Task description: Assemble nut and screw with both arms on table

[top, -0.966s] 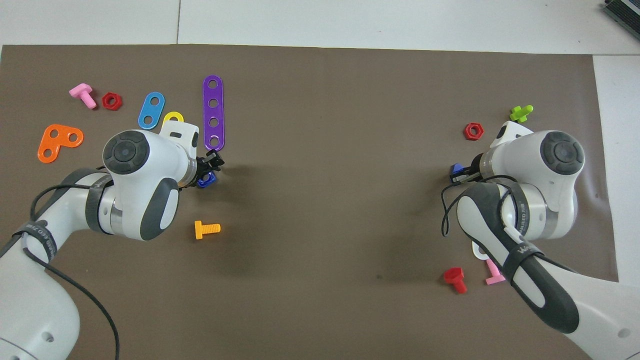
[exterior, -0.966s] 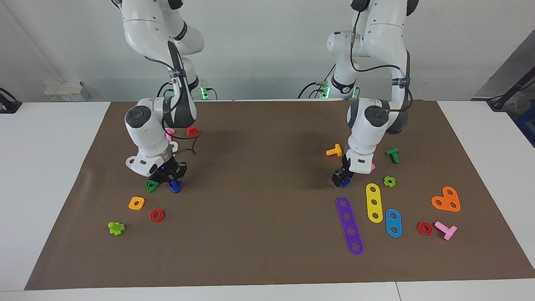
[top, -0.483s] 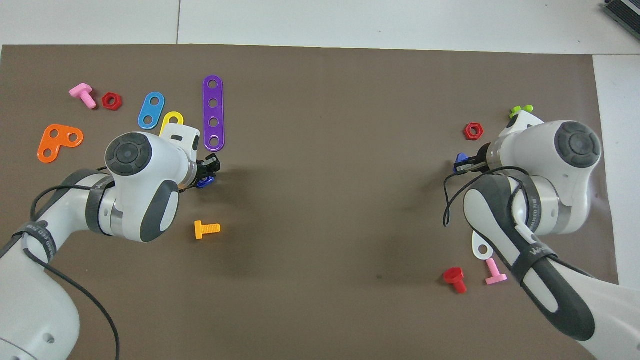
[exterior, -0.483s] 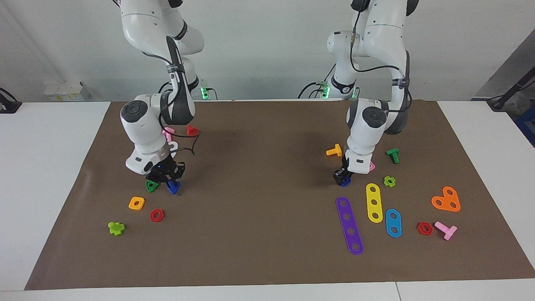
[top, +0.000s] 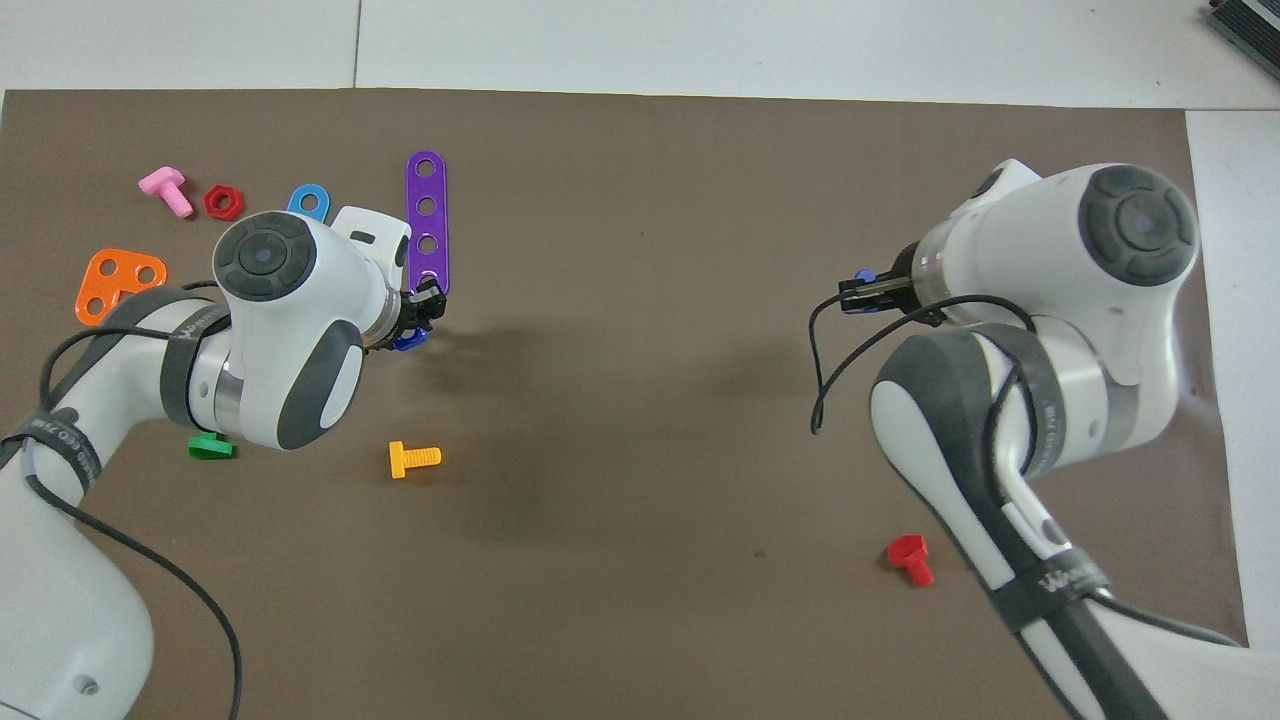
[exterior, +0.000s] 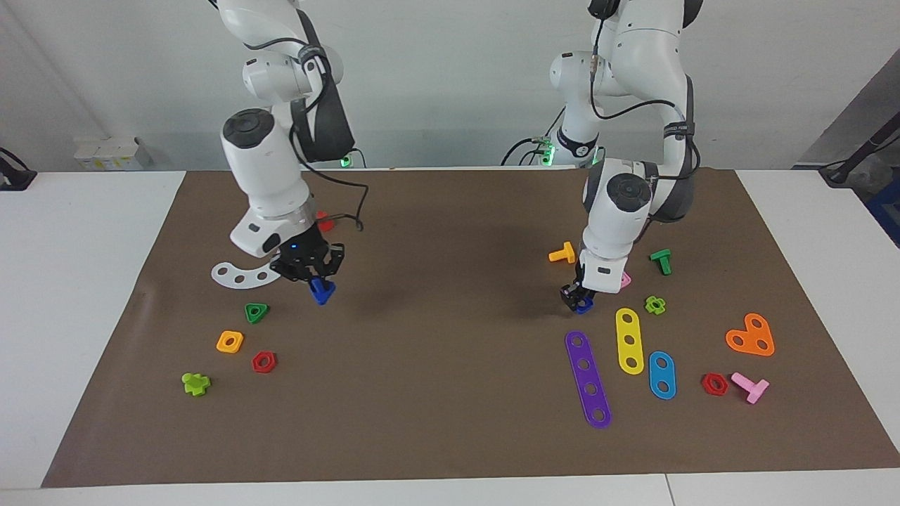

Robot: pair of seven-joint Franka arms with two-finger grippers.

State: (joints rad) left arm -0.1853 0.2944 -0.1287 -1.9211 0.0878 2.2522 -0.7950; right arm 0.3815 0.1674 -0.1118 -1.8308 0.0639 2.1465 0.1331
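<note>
The blue screw [exterior: 322, 291] hangs point-down over the brown mat of the table [exterior: 450, 422], with my right gripper [exterior: 314, 275] shut on it. From overhead only a bit of the screw [top: 866, 275] shows at the right gripper [top: 858, 296]. My left gripper [exterior: 578, 298] is shut on the blue nut [exterior: 583, 303], low over the mat beside the end of the purple strip [exterior: 588, 379]. In the overhead view the nut [top: 408, 342] peeks out under the left gripper [top: 422, 312].
Around the left gripper lie yellow [exterior: 630, 341] and blue [exterior: 661, 374] strips, an orange bolt [exterior: 562, 254], a green bolt [exterior: 661, 261] and an orange plate [exterior: 751, 336]. At the right arm's end lie a white curved strip [exterior: 242, 275], a green triangular nut [exterior: 256, 312] and a red hexagon nut [exterior: 264, 361].
My right gripper has lifted the screw off the mat and carried it toward the table's middle. My left gripper has shut on the nut and risen slightly.
</note>
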